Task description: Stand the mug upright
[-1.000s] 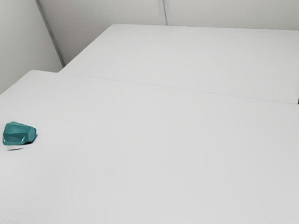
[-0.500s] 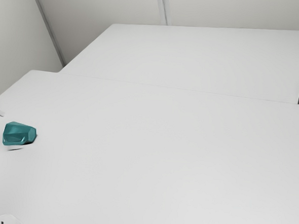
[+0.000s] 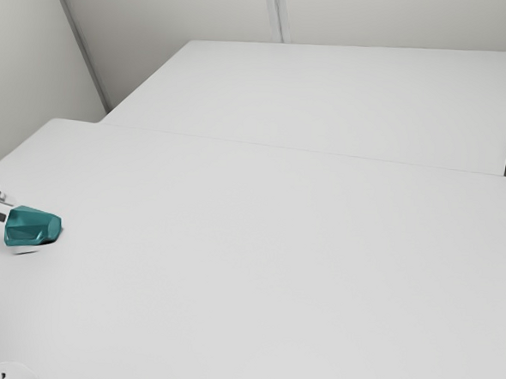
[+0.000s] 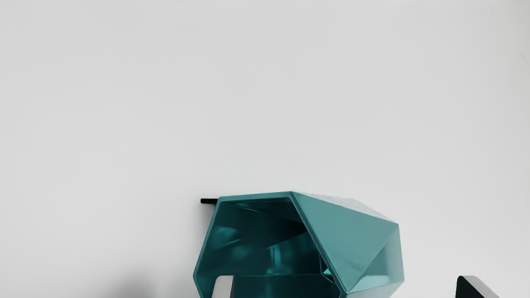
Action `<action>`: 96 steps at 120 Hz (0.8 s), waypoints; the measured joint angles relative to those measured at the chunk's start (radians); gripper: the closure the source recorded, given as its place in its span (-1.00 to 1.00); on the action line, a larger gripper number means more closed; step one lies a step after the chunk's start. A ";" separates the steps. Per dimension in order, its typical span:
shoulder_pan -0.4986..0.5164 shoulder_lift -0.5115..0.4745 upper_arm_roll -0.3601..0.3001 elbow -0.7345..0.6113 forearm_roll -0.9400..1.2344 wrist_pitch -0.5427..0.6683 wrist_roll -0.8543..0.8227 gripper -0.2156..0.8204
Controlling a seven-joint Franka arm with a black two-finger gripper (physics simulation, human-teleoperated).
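At the exterior view's left edge, the pincer [image 3: 6, 210] stood open beside the overturned mug [image 3: 33, 227].
Its fingers were spread wide: in the wrist view one tip [image 4: 223, 287] overlapped the mug's mouth, though whether it touched I could not tell, and the other was apart from the mug, past its closed end. Teal and faceted, the mug lay on its side on the white bench [image 3: 274, 259], its mouth toward the pincer.
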 joint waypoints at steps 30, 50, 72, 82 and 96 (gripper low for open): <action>-0.002 0.003 0.000 -0.044 -0.073 -0.023 0.076 -0.54; -0.006 0.003 -0.001 -0.064 -0.085 -0.046 0.095 -0.54; -0.007 0.002 -0.001 -0.062 -0.087 -0.060 0.105 -0.18; -0.006 0.002 -0.001 -0.062 -0.086 -0.064 0.107 0.13; -0.006 0.001 -0.001 -0.062 -0.085 -0.066 0.110 0.51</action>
